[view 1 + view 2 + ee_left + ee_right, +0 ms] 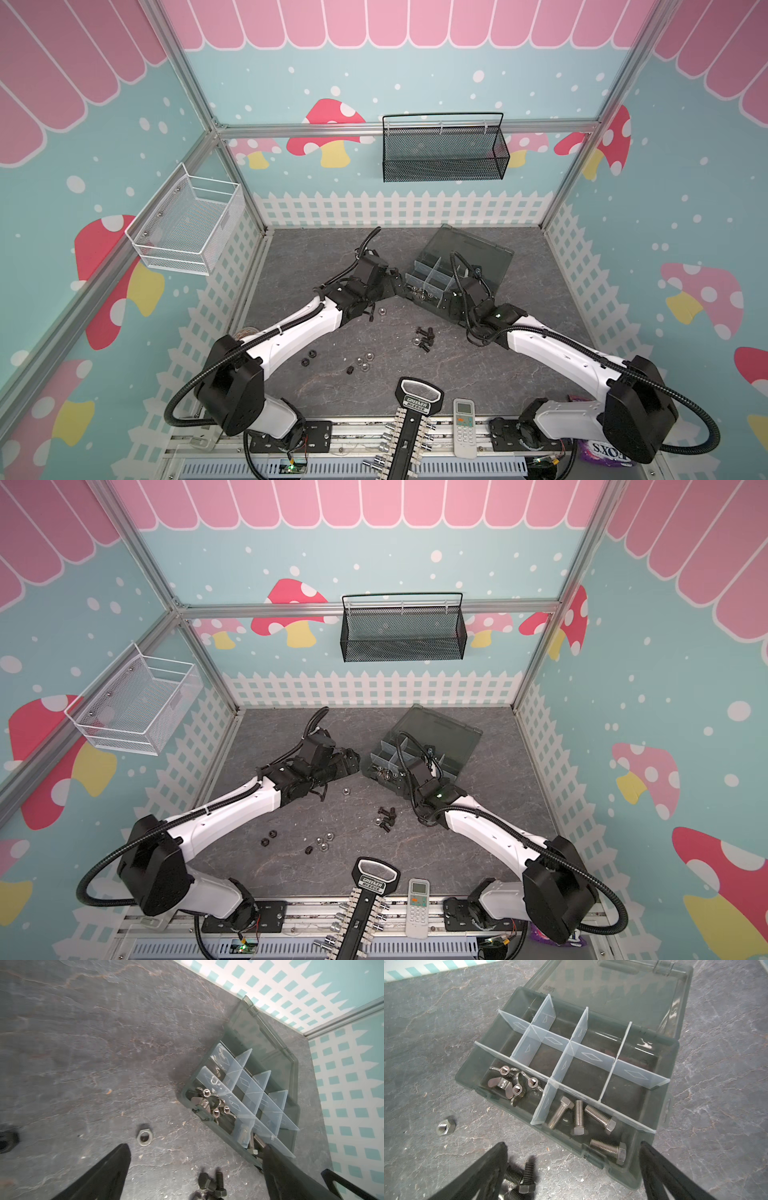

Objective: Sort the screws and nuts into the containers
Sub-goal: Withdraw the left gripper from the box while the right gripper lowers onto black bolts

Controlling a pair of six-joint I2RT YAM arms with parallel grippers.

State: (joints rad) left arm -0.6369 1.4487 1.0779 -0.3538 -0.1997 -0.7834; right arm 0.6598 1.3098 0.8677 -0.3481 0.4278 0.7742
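Observation:
The dark grey organiser box [672, 1059] lies open with its lid [469, 249] folded back. One of the containers holds silver wing nuts [512, 1084]. The compartment beside it holds several silver hex screws [600, 1120]. Black screws [424, 337] lie in a small heap on the table, also in the left wrist view [214, 1184]. A silver hex nut [144, 1135] sits alone on the table [383, 311]. More nuts [365, 359] lie nearer the front. My left gripper [196, 1147] hangs open and empty by the box's corner. My right gripper [573, 1144] is open and empty over the box's front edge.
A rack of silver sockets [409, 432] and a white remote [464, 428] lie at the table's front edge. Black nuts [309, 357] sit front left. A black mesh basket [444, 153] hangs on the back wall, a white wire basket [187, 228] on the left.

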